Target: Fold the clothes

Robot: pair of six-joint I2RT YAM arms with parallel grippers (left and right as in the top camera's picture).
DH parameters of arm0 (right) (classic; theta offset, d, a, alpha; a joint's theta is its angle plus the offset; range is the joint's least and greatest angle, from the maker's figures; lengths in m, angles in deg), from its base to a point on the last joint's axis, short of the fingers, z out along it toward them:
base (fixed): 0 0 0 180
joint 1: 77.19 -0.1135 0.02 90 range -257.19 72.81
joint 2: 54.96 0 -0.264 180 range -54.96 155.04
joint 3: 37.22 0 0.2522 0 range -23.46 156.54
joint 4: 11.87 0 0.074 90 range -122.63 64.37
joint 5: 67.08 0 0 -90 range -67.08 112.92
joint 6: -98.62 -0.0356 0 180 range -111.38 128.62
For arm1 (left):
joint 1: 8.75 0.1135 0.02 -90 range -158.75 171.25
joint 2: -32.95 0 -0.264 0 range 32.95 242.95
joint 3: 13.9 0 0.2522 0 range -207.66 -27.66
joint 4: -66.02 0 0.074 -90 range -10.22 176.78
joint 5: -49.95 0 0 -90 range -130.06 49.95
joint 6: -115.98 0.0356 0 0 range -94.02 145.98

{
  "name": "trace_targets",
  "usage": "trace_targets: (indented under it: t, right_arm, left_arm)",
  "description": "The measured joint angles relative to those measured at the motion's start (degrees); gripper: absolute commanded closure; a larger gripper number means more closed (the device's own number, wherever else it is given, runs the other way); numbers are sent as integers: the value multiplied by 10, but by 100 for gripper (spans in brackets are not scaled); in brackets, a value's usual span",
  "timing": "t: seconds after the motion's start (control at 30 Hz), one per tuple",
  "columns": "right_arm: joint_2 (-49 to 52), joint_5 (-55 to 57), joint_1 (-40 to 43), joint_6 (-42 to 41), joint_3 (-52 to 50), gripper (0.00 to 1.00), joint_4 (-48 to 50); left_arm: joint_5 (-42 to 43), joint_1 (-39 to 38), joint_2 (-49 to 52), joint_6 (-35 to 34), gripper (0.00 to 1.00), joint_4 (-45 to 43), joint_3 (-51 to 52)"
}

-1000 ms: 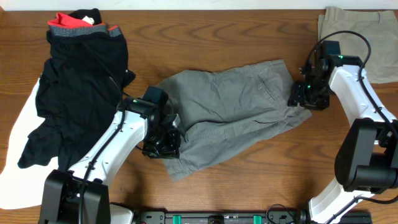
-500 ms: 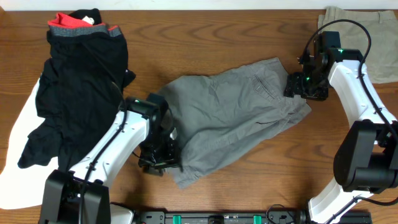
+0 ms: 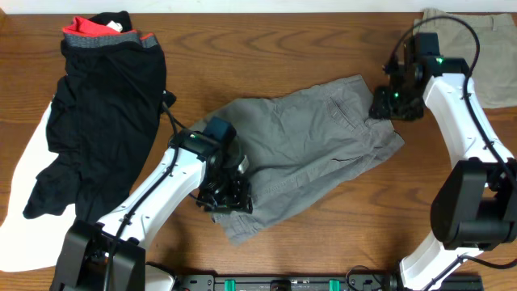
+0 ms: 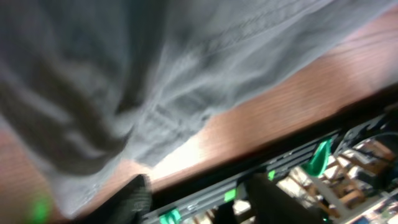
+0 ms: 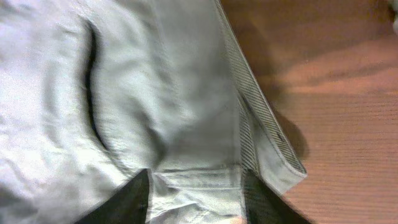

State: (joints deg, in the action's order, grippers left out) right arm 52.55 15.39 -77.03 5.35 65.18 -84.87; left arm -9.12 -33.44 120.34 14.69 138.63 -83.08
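The grey shorts (image 3: 311,149) lie spread in the middle of the table. My left gripper (image 3: 226,196) hovers at their lower left hem. In the blurred left wrist view its gripper (image 4: 202,202) is open, with only the table edge showing between the fingers and grey cloth (image 4: 124,81) lying beyond. My right gripper (image 3: 389,101) is at the shorts' upper right corner. The right wrist view shows it (image 5: 196,199) open, its fingers either side of the flat waistband (image 5: 199,177).
A heap of black clothes (image 3: 105,113) with a red-and-grey band (image 3: 105,34) fills the left side, over a white cloth (image 3: 24,178). Beige shorts (image 3: 477,40) lie at the back right corner. Bare wood shows along the back and the front right.
My left gripper let go of the lower left hem, opened and slid right along it. My right gripper moved back toward the upper right corner. The shorts shifted slightly.
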Motion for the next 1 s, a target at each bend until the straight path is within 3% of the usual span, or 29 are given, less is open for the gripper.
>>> trace_targets:
  t: [0.2,0.43,0.6,1.0]
  right_arm:
    - [-9,-5,-43,2,32,96,-22]
    - [-9,-21,-118,-1,19,99,-35]
    - [-9,-31,-170,-16,-56,99,-6]
    - [-9,-43,-187,-59,-198,99,2]
  left_arm:
    - [-12,16,0,3,93,-33,-17]
    - [-39,43,0,9,94,-38,-18]
    - [-60,69,-1,9,94,-42,-38]
    - [-93,82,-7,9,94,-99,-63]
